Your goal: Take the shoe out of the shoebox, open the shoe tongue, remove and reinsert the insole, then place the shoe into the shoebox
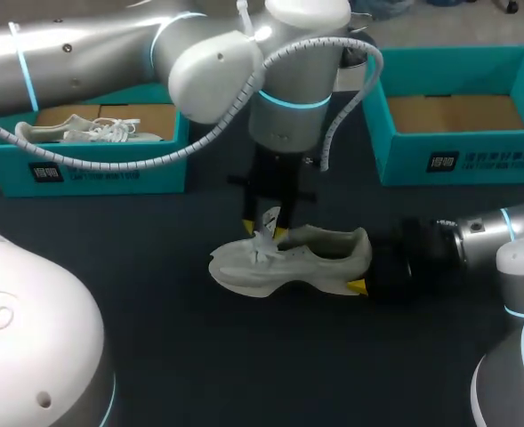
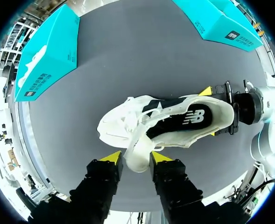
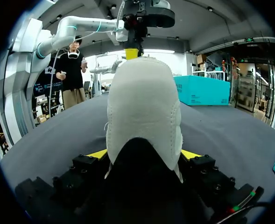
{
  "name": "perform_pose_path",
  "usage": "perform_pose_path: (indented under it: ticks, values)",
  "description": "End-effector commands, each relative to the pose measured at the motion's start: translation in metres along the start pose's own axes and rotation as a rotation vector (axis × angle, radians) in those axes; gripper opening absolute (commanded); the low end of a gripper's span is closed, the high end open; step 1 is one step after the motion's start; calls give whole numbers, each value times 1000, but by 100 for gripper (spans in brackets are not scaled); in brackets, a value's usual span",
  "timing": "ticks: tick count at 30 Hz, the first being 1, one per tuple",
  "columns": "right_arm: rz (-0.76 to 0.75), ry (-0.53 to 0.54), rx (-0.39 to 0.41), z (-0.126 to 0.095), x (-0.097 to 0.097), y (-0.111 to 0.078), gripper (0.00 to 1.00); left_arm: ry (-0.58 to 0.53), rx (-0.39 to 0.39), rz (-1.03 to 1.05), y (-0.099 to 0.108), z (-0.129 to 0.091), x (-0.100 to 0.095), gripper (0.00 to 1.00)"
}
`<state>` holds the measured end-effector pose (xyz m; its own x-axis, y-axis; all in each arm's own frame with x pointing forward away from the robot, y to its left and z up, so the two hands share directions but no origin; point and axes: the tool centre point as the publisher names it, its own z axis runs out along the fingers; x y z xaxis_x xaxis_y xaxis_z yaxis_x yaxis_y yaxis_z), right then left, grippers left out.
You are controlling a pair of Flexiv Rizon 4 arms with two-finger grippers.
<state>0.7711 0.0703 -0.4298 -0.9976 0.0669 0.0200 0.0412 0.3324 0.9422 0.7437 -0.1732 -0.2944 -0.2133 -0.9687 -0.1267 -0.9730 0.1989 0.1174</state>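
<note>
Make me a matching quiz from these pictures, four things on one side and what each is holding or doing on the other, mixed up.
1 left hand
2 right hand
3 left box
4 right box

a nothing seen inside
b shut on the heel of the shoe
c a second shoe inside
d closing on the tongue

Pairs: 1-d, 2-b, 3-c, 4-a

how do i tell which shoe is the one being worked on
On the dark table, out in the open middle between the left shoebox and the right shoebox, lies a white shoe. The right gripper clamps its heel and the left gripper is closing on its tongue; the other white shoe lies inside the left shoebox.
</note>
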Motion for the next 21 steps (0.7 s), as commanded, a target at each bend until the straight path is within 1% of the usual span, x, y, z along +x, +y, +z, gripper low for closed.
perform_pose_path:
  ticks: [1, 5, 10, 13, 18, 19, 20, 21]
  values:
    - [1, -2, 4, 4, 0, -2, 0, 7, -2, -8, -1, 3, -10, 0]
    - [1, -2, 4, 4, 0, -2, 0, 10, -17, -24, -3, 9, -23, 0]
    - [1, -2, 4, 4, 0, -2, 0, 11, -51, -44, -3, 21, -33, 0]
    - [1, -2, 4, 4, 0, -2, 0, 6, -62, -51, -3, 26, -36, 0]
    - [1, -2, 4, 4, 0, -2, 0, 12, -74, -60, -1, 26, -40, 1]
    - [1, -2, 4, 4, 0, -2, 0, 17, -79, -64, -2, 25, -41, 18]
    - [1, -2, 4, 4, 0, -2, 0, 23, -82, -56, -3, 24, -42, 38]
    - [1, -2, 4, 4, 0, -2, 0, 22, -81, -57, -4, 22, -43, 38]
